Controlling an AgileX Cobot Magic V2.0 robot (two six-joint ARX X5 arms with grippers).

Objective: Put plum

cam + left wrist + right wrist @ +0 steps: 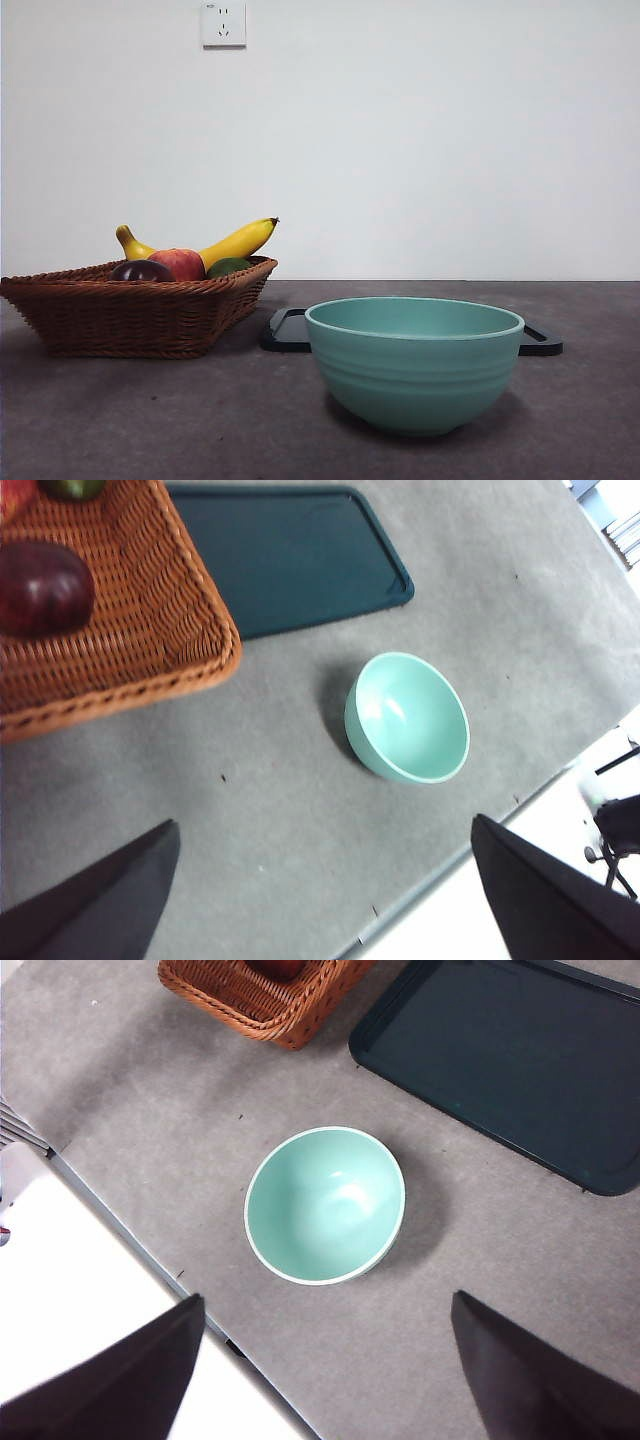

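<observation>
The plum [140, 271], dark maroon and glossy, lies in the wicker basket [130, 315] at the left of the table. In the left wrist view the plum [40, 585] rests on the basket's woven floor [150, 590]. My left gripper [320, 900] hangs high over the table near its front edge, open and holding nothing, well away from the plum. My right gripper [325, 1370] is also high above the table edge, open and empty, with the basket's corner [260, 995] far from it. Neither arm shows in the front view.
An empty teal bowl [415, 370] [408, 717] [325, 1205] stands at the front centre. A dark flat tray [288, 330] [290, 555] [510, 1060] lies behind it. The basket also holds a banana [235, 243], a red apple [178, 263] and a green fruit [228, 266].
</observation>
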